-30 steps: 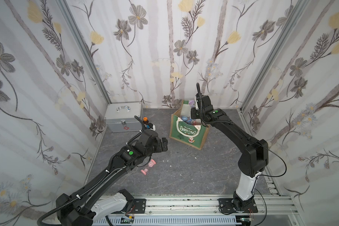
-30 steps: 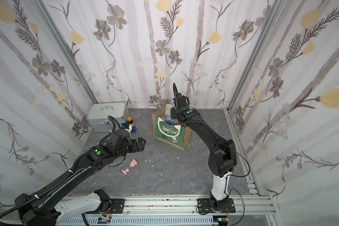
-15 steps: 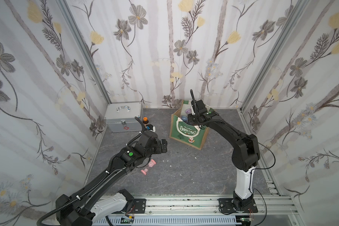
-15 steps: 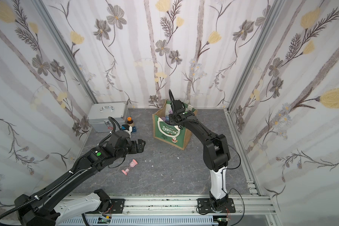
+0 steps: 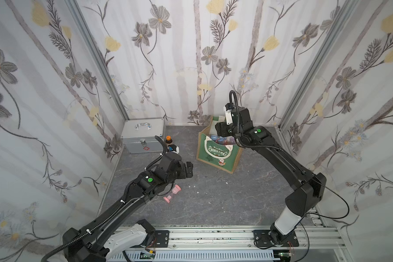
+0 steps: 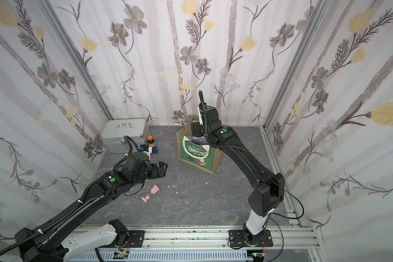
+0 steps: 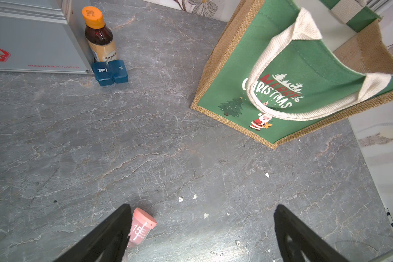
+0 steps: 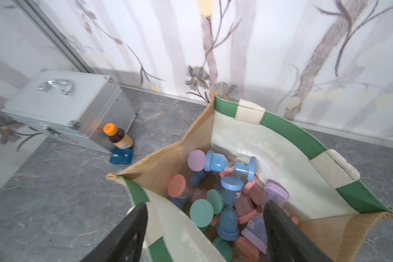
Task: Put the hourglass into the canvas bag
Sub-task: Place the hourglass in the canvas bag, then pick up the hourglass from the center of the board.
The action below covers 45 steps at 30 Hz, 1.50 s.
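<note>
My stereo head sits high above the surface [image 5: 225,204] at its front edge, tilted down towards the back edge; both top views take in the whole scene. My left wrist camera looks down, close, past the left gripper [image 7: 202,208] towards the canvas bag [image 7: 236,68] and silver case [image 7: 32,38]. My right one hangs just over that bag's mouth, facing the back-left corner; both catch bag and case
</note>
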{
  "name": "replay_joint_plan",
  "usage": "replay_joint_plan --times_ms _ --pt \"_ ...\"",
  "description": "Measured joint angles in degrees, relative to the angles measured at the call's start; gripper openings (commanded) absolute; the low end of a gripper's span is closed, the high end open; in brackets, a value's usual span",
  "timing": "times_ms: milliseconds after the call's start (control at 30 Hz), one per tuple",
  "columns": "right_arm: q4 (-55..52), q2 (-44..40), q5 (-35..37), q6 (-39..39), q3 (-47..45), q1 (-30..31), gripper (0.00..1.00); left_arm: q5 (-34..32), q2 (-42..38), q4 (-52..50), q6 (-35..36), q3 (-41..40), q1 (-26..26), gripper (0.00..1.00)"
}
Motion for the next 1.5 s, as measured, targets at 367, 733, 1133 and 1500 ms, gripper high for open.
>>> replay_joint_plan --times_ms 367,733,1133,1500 --pt "6.36 -14.08 -3.19 2.97 -16.06 9.09 0.89 -1.03 -3.91 -2.73 -2.51 -6.71 2.78 1.0" --pt "19.17 -20.35 -7.02 9.25 -39.39 20.52 0.95 3.56 -3.04 -4.0 -7.72 -14.49 7.82 1.0" --pt "34.12 -17.38 -14.86 14.91 -52.24 24.26 1.0 5.64 1.86 -3.48 -11.85 -19.69 7.56 1.0" --pt "40.37 -16.35 -16.06 17.33 -57.27 24.37 1.0 2.43 8.22 -4.55 -12.59 -17.77 -0.26 1.0"
